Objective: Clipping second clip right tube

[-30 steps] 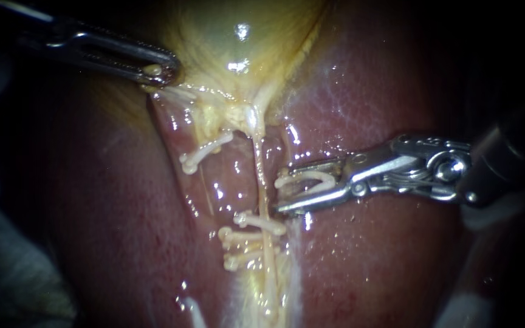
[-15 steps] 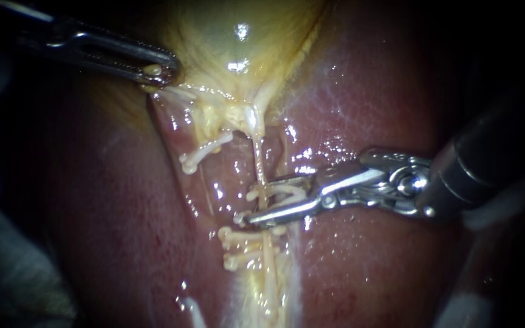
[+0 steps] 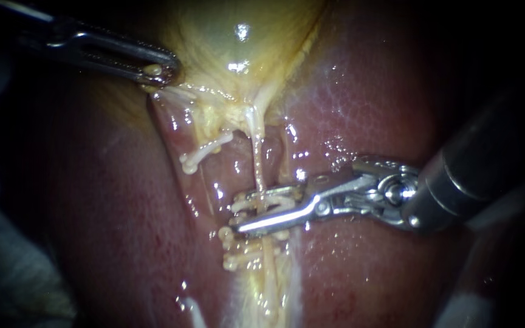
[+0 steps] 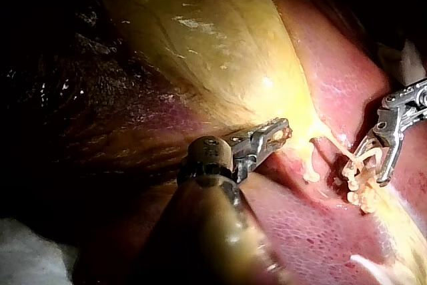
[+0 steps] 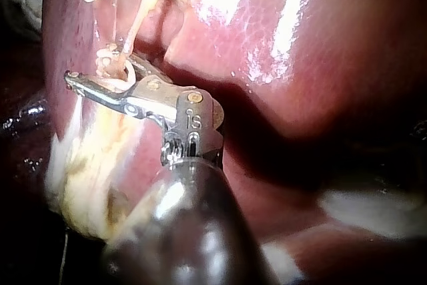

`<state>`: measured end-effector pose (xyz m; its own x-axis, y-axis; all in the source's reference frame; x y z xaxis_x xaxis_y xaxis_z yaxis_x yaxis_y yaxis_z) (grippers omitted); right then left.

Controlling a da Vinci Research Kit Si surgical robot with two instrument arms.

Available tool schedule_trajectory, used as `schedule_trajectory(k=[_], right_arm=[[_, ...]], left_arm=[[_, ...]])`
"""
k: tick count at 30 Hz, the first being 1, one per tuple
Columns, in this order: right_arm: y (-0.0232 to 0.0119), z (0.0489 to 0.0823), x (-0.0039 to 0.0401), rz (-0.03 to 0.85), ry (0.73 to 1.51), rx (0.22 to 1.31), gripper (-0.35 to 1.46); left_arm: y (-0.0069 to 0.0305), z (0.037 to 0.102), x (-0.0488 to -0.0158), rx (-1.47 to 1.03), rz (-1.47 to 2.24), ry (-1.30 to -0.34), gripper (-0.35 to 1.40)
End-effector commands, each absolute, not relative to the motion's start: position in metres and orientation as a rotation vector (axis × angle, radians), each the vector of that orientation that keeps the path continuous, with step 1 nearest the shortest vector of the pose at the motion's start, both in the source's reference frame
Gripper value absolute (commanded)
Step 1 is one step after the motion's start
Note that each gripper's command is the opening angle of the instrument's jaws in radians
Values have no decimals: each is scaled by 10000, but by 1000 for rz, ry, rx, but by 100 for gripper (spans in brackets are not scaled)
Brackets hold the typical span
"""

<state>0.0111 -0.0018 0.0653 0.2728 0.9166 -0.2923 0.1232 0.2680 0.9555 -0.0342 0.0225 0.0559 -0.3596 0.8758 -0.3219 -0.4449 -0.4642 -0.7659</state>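
**A:** Endoscope view, centre of the frame: your right instrument (image 3: 237, 214), a slender silver metal shaft with two thin jaws, comes in from the right edge. Its jaws reach across the thin pale yellow right tube (image 3: 256, 164), which runs down from the gallbladder (image 3: 238, 36), a glossy yellow-green sac at the top.

**B:** Yes, and between these jaws you hold a small white clip (image 3: 270, 205). Both jaws touch it, with only a narrow gap between them, and the tube passes through that gap.

**A:** Just below, more white clips (image 3: 236, 262) sit close together by the same tube. Another white clip (image 3: 205, 152) lies apart, toward the upper left.

**B:** Your left instrument (image 3: 164, 70), in the upper left of the frame, has its dark metal jaws closed on the gallbladder's edge.

**A:** Left wrist view shows the same: a bit of yellow tissue is pinched between them.

**B:** Dark red liver (image 3: 372, 91) lies on both sides of the tube.
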Motion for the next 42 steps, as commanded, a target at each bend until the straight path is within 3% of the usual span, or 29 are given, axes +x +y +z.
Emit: schedule_trajectory(k=[1, 20, 28, 33, 37, 42], right_arm=[[-18, 648, 112, 745, 1184, 1185, 50], [-18, 633, 114, 701, 1194, 1267, 41], [-19, 631, 113, 671, 1188, 1301, 11], [-16, 629, 112, 642, 1216, 1267, -5], [-15, 627, 110, 641, 1216, 1269, -35], [-14, 626, 110, 641, 1215, 1270, -35]], left_arm=[[225, 559, -342, -924, 1927, -727, -35], [225, 559, -342, -924, 1927, -727, -35], [225, 559, -342, -924, 1926, -727, -35], [225, 559, -342, -924, 1927, -727, -35], [225, 559, -342, -924, 1927, -727, -35], [225, 559, -342, -924, 1927, -727, -35]])
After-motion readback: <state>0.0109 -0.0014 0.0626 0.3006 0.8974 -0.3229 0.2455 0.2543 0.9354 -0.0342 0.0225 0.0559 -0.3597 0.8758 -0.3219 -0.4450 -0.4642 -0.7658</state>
